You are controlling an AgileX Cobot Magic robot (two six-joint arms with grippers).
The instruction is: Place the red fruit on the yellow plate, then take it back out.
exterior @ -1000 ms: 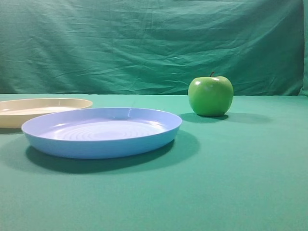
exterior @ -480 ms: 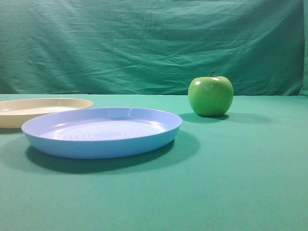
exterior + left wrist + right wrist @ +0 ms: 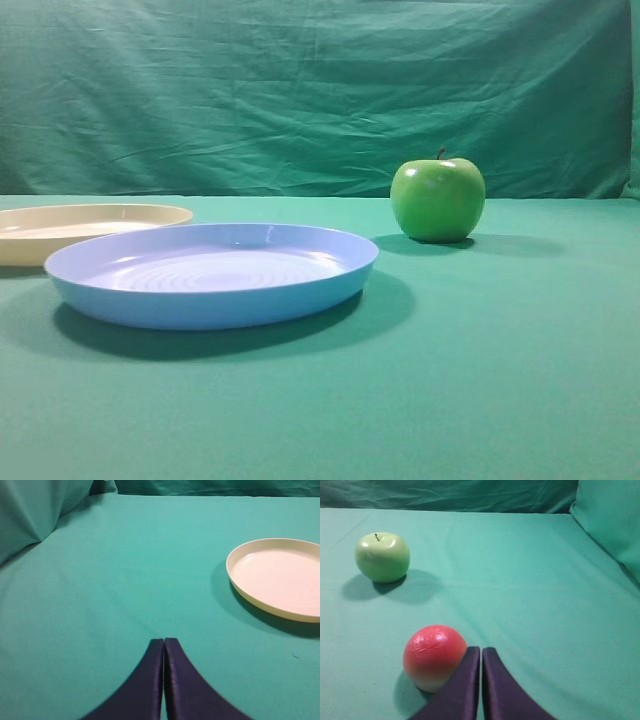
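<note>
While both arms hang above the green cloth point(image 3: 500, 380), neither holds anything. Seen from the right wrist camera, the right gripper point(image 3: 481, 652) has its two dark fingers pressed together with only a thin seam between them — closed on nothing. Just left of those fingertips sits the red fruit point(image 3: 433, 656) on the cloth, pinkish-red on top and paler underneath; its right side meets the left finger's outline in that view, though whether they truly touch I cannot tell. Farther off and to the left stands the green apple point(image 3: 382, 556), upright with its stem up, well apart from the red fruit.

From the left wrist camera, the left gripper point(image 3: 164, 642) is likewise closed, finger against finger, over bare cloth. The yellow plate point(image 3: 278, 580) lies to the far right of it, nothing on it, partly cut off by the frame edge.

From the exterior high view, the blue plate point(image 3: 210, 295) sits nearest, the yellow plate's rim showing behind it at the left edge — the red fruit is out of that view.
</note>
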